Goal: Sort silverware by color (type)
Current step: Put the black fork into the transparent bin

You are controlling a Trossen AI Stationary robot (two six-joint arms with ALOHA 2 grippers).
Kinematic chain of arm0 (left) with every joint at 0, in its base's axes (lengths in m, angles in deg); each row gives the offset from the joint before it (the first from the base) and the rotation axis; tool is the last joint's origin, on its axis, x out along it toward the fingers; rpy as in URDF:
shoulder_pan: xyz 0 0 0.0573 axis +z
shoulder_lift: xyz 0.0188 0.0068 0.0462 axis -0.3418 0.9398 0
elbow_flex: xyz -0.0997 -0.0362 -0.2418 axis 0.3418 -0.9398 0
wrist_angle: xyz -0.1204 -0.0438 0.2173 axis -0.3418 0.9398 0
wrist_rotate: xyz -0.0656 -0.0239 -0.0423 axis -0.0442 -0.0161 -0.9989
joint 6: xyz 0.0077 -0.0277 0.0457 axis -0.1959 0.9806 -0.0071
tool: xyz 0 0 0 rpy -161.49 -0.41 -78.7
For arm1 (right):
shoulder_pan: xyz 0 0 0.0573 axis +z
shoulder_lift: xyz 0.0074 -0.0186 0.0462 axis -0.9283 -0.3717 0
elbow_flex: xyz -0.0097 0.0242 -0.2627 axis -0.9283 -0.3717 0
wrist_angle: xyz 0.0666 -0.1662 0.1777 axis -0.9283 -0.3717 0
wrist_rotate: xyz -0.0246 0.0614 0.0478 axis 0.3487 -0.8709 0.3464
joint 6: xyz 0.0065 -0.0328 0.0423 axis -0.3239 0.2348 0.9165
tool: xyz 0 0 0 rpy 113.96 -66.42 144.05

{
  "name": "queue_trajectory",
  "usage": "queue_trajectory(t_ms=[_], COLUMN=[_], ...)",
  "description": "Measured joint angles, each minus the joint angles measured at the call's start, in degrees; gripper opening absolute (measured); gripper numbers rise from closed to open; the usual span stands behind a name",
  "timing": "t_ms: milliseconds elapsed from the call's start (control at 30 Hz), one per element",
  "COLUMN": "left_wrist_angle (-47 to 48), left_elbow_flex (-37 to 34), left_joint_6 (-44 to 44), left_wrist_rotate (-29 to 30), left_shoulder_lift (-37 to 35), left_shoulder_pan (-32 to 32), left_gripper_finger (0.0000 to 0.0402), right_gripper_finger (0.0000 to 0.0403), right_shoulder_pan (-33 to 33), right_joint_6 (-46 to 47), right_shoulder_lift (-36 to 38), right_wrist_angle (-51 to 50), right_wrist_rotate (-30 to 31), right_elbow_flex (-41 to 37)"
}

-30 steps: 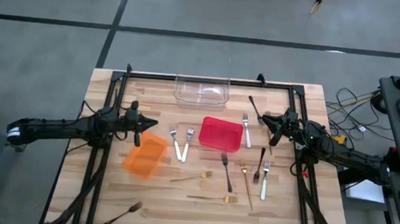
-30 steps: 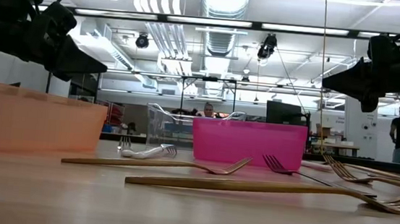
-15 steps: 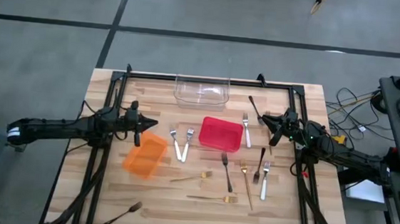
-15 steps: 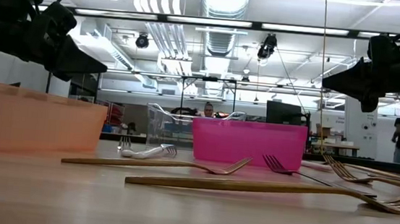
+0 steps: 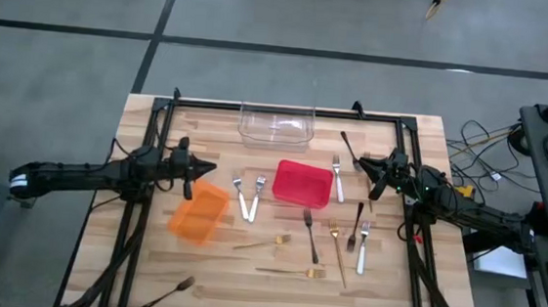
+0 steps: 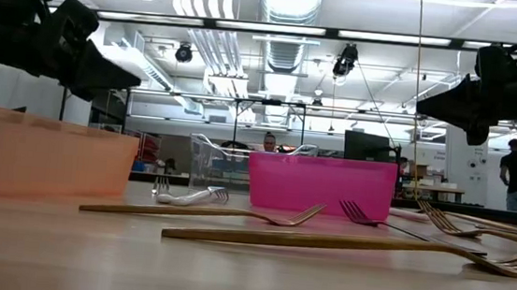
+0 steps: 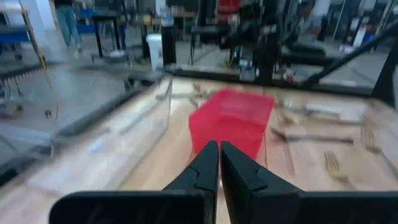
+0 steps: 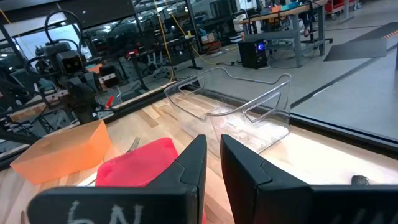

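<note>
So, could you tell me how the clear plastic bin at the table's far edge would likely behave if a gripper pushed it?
The clear plastic bin looks thin-walled and holds nothing I can see, so it is probably light and would slide across the smooth wooden table rather than resist. A push high on its wall might tip it; its walls may flex.
</note>
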Motion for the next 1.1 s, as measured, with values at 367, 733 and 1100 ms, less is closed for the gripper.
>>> queue_trajectory(t_ms=[367, 733, 1100], left_wrist_angle=[-3.7, -6.2, -9.9], left_elbow_flex=[0.0, -0.1, 2.5], left_joint_6=[2.4, 6.2, 24.5], left_wrist_rotate=[0.0, 0.0, -5.5], left_shoulder_lift=[0.1, 2.7, 6.8], left_shoulder_pan=[0.0, -0.1, -0.1], left_gripper_finger=[0.0, 0.0, 0.0], right_gripper_finger=[0.0038, 0.0038, 0.0038], right_shoulder_pan=[0.0, 0.0, 0.0], right_joint_6=[4.2, 5.2, 1.6], right_shoulder_lift=[0.0, 0.0, 0.0], right_wrist_angle=[0.0, 0.4, 1.2], right_wrist_rotate=[0.0, 0.0, 0.1], right_elbow_flex=[0.0, 0.0, 0.0])
